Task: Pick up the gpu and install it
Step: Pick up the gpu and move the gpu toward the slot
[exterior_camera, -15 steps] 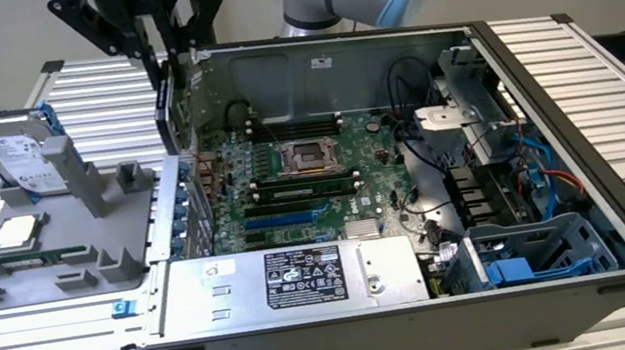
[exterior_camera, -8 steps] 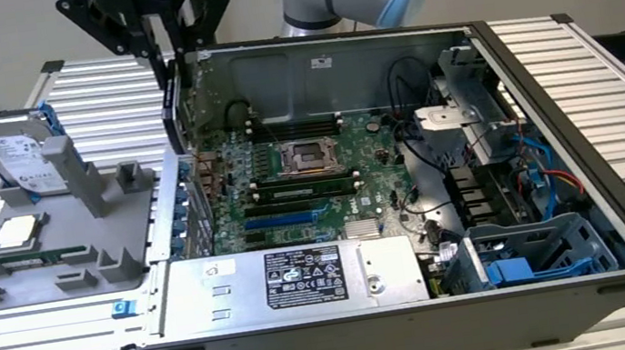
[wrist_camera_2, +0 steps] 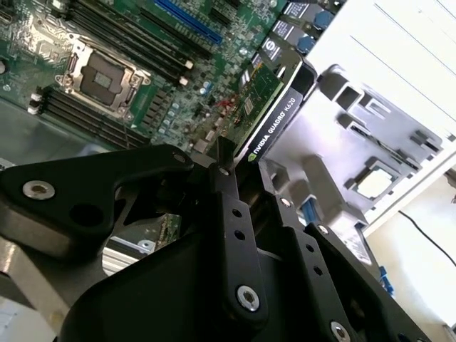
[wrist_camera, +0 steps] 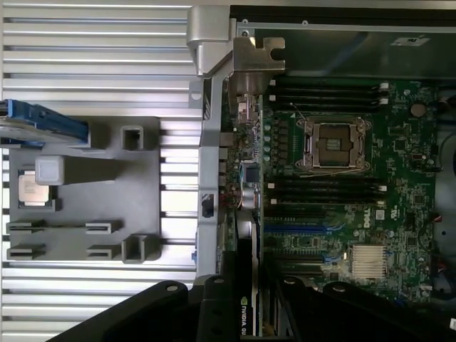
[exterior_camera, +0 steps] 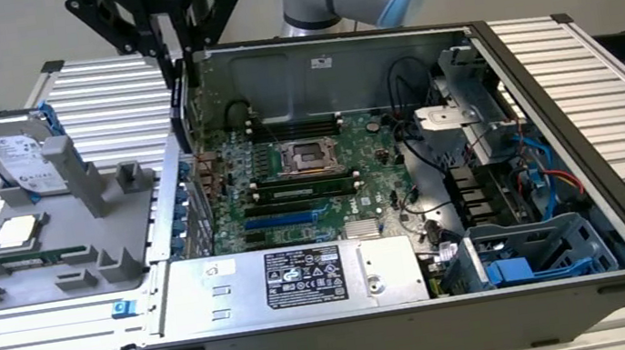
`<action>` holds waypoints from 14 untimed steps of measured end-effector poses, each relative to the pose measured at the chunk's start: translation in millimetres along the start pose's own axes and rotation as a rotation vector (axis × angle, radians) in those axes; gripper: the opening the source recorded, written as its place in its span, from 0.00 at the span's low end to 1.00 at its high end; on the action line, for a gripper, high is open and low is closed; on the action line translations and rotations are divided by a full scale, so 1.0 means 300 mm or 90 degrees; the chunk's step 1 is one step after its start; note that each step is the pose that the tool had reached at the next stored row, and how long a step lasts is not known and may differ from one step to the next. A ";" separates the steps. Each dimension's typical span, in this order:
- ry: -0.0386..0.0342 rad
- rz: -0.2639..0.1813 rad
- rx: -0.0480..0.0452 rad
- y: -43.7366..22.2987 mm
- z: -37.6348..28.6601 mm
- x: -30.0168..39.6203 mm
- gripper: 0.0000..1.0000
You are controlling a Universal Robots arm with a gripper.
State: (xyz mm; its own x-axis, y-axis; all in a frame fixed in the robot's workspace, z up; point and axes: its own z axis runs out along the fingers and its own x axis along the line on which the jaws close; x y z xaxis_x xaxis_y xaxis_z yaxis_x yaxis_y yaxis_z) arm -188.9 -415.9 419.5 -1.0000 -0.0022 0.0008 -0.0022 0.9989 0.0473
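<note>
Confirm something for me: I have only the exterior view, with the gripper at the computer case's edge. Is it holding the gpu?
Observer: Yes. In the second wrist view the gripper is shut on the middle of the gpu's long edge.
Operator: Where is its bracket?
Observer: In the first wrist view the silver bracket is at one end of the card, close to the computer case's wall.

White lettering is running along the black edge of the gpu (wrist_camera_2: pixel 274 125), and printed labels are showing on the power supply (exterior_camera: pixel 230 289) and the hard drive (exterior_camera: pixel 22 151).
</note>
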 end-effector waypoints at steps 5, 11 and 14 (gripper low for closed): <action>0.0000 0.000 0.0000 0.000 0.000 -0.014 0.00; -0.0001 0.000 0.0000 0.000 0.000 -0.030 0.00; 0.0000 0.000 0.0000 0.000 0.000 -0.038 0.00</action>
State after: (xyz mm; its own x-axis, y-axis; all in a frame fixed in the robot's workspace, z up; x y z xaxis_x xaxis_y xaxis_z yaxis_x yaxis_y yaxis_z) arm -177.5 -415.9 419.4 -1.0000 -0.0022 0.0008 -0.0022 0.9989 0.0473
